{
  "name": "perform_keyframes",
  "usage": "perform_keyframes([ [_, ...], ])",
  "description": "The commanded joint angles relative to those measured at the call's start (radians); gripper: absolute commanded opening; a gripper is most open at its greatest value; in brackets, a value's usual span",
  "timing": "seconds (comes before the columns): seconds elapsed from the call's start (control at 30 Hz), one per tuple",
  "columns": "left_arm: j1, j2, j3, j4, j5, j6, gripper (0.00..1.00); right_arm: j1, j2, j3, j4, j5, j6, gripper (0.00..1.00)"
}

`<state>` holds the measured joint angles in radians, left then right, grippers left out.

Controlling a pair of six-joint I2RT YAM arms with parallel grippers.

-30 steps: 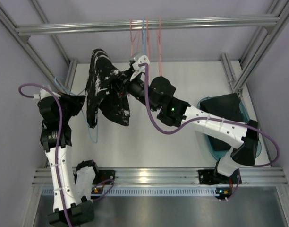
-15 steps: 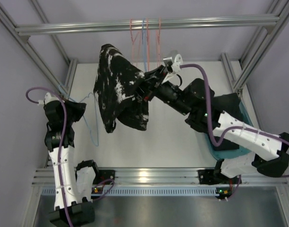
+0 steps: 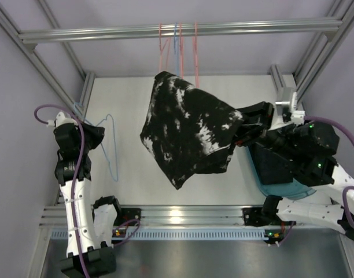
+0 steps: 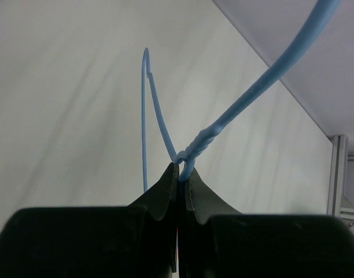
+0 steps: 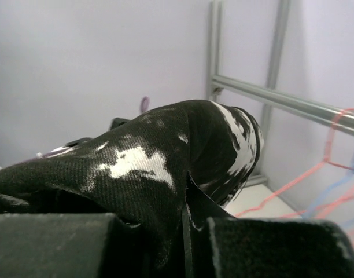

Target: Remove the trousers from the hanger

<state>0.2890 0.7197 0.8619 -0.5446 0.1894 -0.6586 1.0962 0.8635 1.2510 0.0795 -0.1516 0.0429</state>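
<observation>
Closest to me on the left, the left gripper [image 4: 180, 174] is pinched tight on a bare blue wire hanger [image 4: 246, 101], its fingers meeting just under the twisted neck. The hanger's frame slopes away over the left side of the white table [image 3: 131, 98]; whether it touches the surface I cannot tell.

On the right sits a teal tub [image 3: 287, 188] with the plain black trousers [image 3: 275, 165] heaped in it, partly hidden under the right arm.

A little further in, the right gripper [image 5: 185, 202] is clamped on a fold of the printed trousers [image 3: 188, 136] — black cloth splotched with white. They hang limp from that grip, raised over the middle of the table, well apart from the blue hanger and clear of it.

At the back, a metal rail [image 3: 252, 28] crosses the frame, with red hangers [image 3: 195, 52] and one blue one [image 3: 177, 43] hooked over it side by side.
</observation>
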Motion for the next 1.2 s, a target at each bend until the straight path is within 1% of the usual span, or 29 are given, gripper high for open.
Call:
perform_keyframes([
  [0.0, -0.001, -0.016, -0.009, 0.041, 0.005, 0.05, 0.0, -0.128, -0.089, 0.008, 0.079, 0.017, -0.011, 0.0],
  [0.07, -0.004, -0.02, -0.008, 0.043, 0.008, 0.056, 0.0, -0.186, -0.145, -0.002, 0.062, 0.001, 0.029, 0.0],
  [0.1, -0.005, -0.019, -0.006, 0.043, 0.01, 0.065, 0.0, -0.253, -0.161, -0.004, 0.039, -0.006, 0.05, 0.0],
  [0.17, -0.008, -0.013, -0.001, 0.044, 0.007, 0.074, 0.0, -0.33, -0.21, 0.002, 0.028, -0.05, 0.11, 0.0],
  [0.2, -0.01, -0.009, 0.0, 0.044, 0.008, 0.082, 0.0, -0.414, -0.227, 0.014, 0.028, -0.068, 0.126, 0.0],
  [0.23, -0.01, 0.001, 0.005, 0.044, 0.012, 0.083, 0.0, -0.456, -0.256, 0.025, 0.016, -0.077, 0.139, 0.0],
  [0.3, -0.011, 0.009, 0.02, 0.046, 0.019, 0.08, 0.0, -0.568, -0.282, 0.059, -0.013, -0.071, 0.152, 0.0],
  [0.37, -0.02, 0.021, 0.029, 0.046, 0.019, 0.08, 0.0, -0.639, -0.329, 0.07, -0.062, -0.048, 0.178, 0.0],
  [0.4, -0.024, 0.024, 0.031, 0.046, 0.022, 0.079, 0.0, -0.707, -0.342, 0.077, -0.076, -0.046, 0.181, 0.0],
  [0.43, -0.03, 0.027, 0.032, 0.048, 0.024, 0.079, 0.0, -0.737, -0.375, 0.076, -0.111, -0.043, 0.18, 0.0],
  [0.53, -0.045, 0.029, 0.032, 0.054, 0.025, 0.073, 0.0, -0.847, -0.44, 0.062, -0.208, 0.009, 0.152, 0.0],
  [0.57, -0.05, 0.03, 0.032, 0.057, 0.019, 0.07, 0.0, -0.892, -0.46, 0.05, -0.255, 0.064, 0.126, 0.0],
  [0.63, -0.068, 0.03, 0.035, 0.06, 0.012, 0.068, 0.0, -0.943, -0.51, 0.035, -0.296, 0.112, 0.082, 0.0],
  [0.67, -0.074, 0.03, 0.037, 0.063, 0.005, 0.067, 0.0, -0.988, -0.524, 0.019, -0.331, 0.166, 0.037, 0.0],
  [0.77, -0.097, 0.037, 0.048, 0.061, -0.007, 0.067, 0.0, -1.047, -0.586, -0.008, -0.385, 0.268, -0.032, 0.0],
  [0.83, -0.114, 0.041, 0.055, 0.071, -0.011, 0.067, 0.0, -1.068, -0.632, -0.028, -0.437, 0.296, -0.099, 0.0],
  [0.9, -0.123, 0.043, 0.057, 0.081, -0.019, 0.059, 0.0, -1.087, -0.674, -0.053, -0.501, 0.303, -0.126, 0.0],
  [0.97, -0.134, 0.04, 0.055, 0.086, -0.022, 0.054, 0.0, -1.137, -0.708, -0.087, -0.543, 0.329, -0.162, 0.0],
  [1.17, -0.139, 0.021, 0.054, 0.083, -0.027, 0.062, 0.0, -1.161, -0.793, -0.168, -0.711, 0.406, -0.277, 0.0],
])
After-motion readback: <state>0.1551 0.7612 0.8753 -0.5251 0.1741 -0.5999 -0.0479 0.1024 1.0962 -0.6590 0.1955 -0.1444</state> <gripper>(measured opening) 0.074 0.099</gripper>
